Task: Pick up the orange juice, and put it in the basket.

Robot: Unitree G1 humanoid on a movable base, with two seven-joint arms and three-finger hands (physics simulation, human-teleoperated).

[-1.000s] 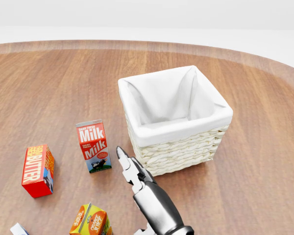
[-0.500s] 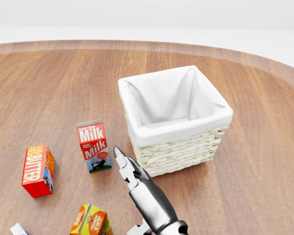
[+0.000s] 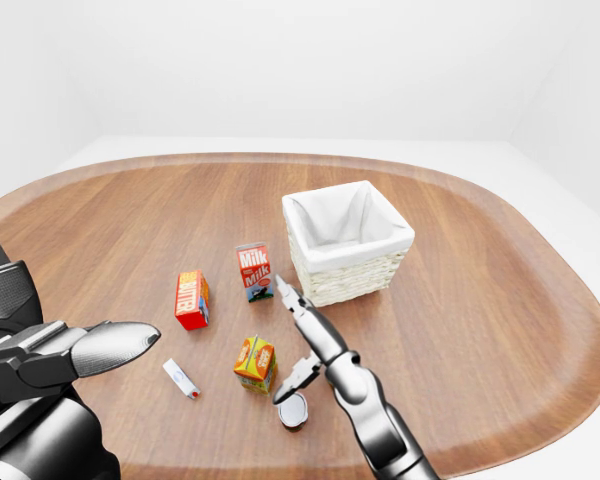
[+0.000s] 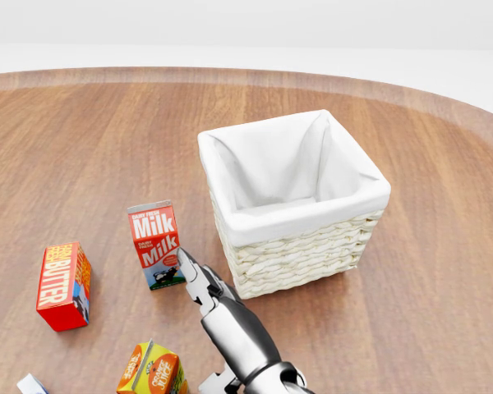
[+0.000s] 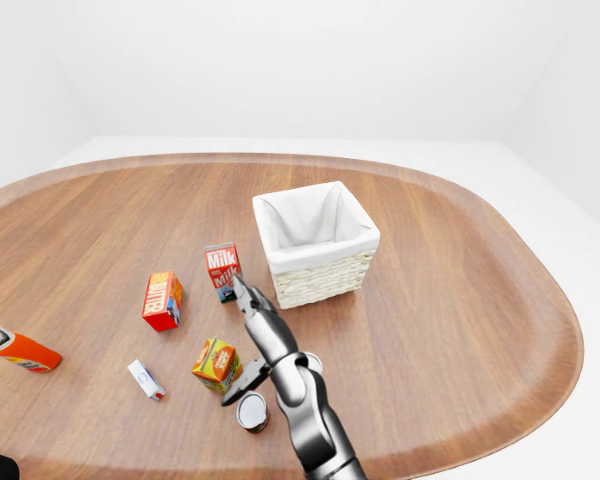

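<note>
The orange juice carton [image 3: 255, 362] stands on the wooden table [image 3: 480, 300], below the milk carton [image 3: 254, 270]; it shows cut off at the bottom edge of the head view [image 4: 152, 373]. My right hand [image 3: 286, 340] is open just to the right of the juice. Its long fingers [image 4: 193, 279] point up toward the milk and its thumb reaches down-left past the carton's side, not touching it. The white-lined wicker basket [image 3: 350, 280] stands up and to the right, with nothing inside. My left hand [image 3: 100, 346] hovers close to the camera at the left, fingers extended, holding nothing.
A red butter box [image 3: 191, 299] lies left of the milk. A small white tube [image 3: 181, 379] lies left of the juice, and a tin can [image 3: 294, 410] sits just below my right hand. An orange bottle [image 5: 20, 351] lies at far left.
My right hand has slid left and up in the head view, its fingertips now next to the milk carton's lower right corner. Nothing else moved.
</note>
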